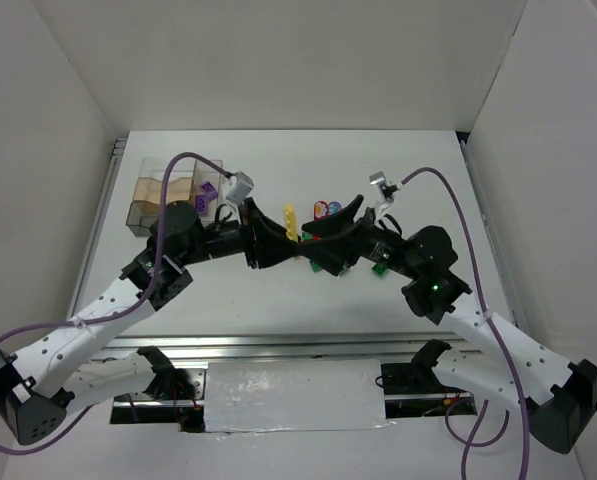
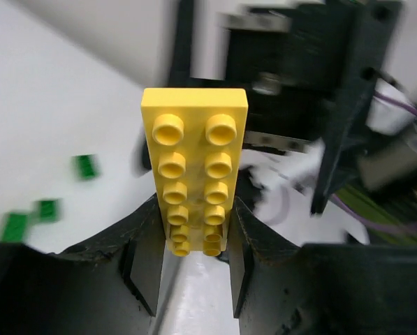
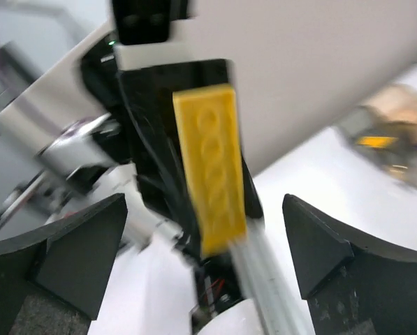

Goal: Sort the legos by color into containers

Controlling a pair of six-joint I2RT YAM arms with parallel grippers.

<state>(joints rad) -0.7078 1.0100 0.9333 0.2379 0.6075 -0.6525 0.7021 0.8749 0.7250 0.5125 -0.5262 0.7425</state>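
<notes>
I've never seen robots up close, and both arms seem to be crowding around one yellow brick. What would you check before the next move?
1. Do the left fingers grip the yellow brick? ok: they pinch its lower end from both sides.
2. Are the right fingers clear of it? ok: they stand wide apart, and neither touches it.
3. Does the brick sit straight? ok: it stands upright in the left wrist view.
4. Is the hold firm? cannot tell: only one end is pinched.
5. Which compartment of the box takes yellow? cannot tell: the contents look too small from above.
</notes>
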